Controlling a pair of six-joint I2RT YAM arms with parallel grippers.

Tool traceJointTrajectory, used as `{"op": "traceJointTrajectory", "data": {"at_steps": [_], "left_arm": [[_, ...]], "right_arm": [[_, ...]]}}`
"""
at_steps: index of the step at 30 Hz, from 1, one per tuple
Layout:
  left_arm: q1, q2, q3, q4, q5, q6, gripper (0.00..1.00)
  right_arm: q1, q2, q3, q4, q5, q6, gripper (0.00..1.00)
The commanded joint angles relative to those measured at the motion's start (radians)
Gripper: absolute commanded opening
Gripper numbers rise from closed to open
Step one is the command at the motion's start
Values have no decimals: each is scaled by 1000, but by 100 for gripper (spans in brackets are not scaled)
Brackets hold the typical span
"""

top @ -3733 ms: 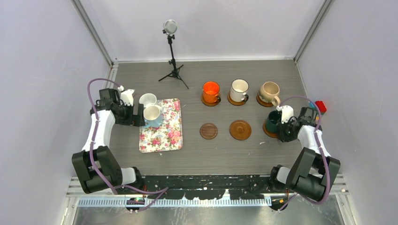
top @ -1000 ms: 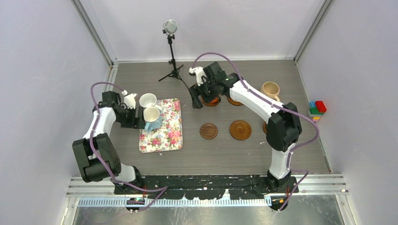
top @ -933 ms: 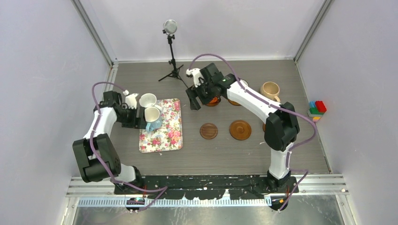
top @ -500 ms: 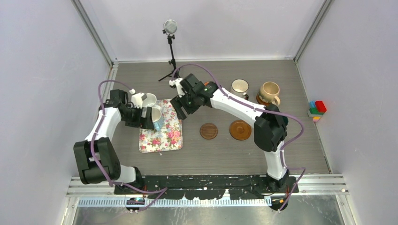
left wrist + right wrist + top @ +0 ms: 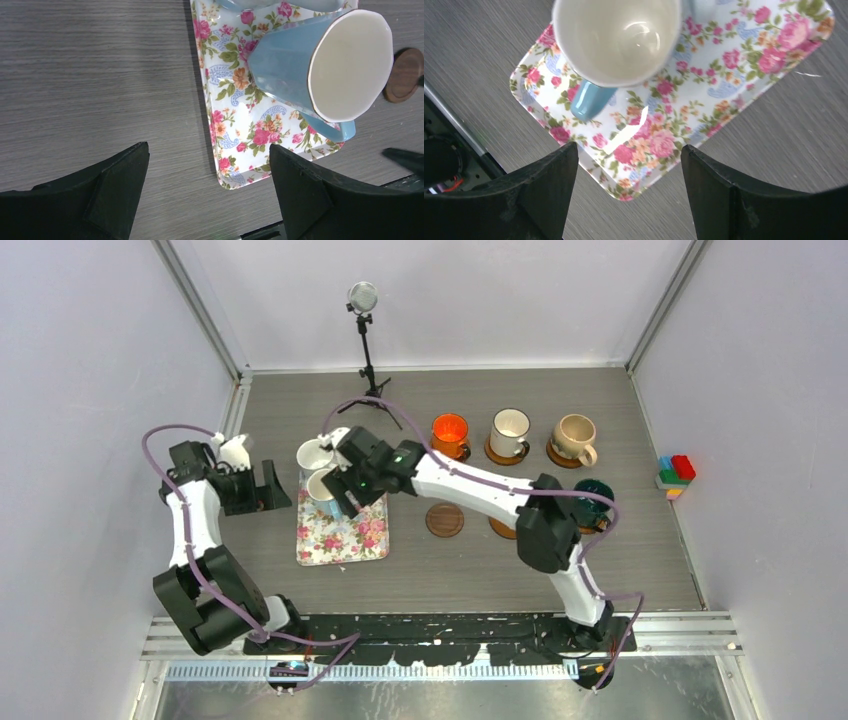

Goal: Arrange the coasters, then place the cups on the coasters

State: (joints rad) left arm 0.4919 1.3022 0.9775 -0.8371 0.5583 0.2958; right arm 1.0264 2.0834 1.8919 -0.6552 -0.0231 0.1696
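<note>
Plainly upright, light blue cup point(image 5: 616, 37), cream inside, on floral tray point(image 5: 724, 90)

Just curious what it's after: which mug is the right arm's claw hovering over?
The light blue mug on the floral tray: it sits just below the open right gripper. Another light blue mug stands beside it, farther off.

4 cups point(image 5: 450, 432) sit on coasters point(image 5: 556, 456).
</note>
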Motion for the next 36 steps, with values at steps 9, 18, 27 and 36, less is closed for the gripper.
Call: {"op": "traceJointTrajectory", "data": {"at_steps": [9,18,27,36], "left_arm": [[47,5,25,43,111,-82,93],[56,-11,22,43,95,-64,93],[58,-1,23,42,105,-64,93],[57,-1,36,22,107,-52,93]], "right_arm": [[95,192,225,7,187,146,80],[92,264,290,14,275,114,64],[60,261,266,14,193,81,51],[29,190,184,4,122,27,18]]}}
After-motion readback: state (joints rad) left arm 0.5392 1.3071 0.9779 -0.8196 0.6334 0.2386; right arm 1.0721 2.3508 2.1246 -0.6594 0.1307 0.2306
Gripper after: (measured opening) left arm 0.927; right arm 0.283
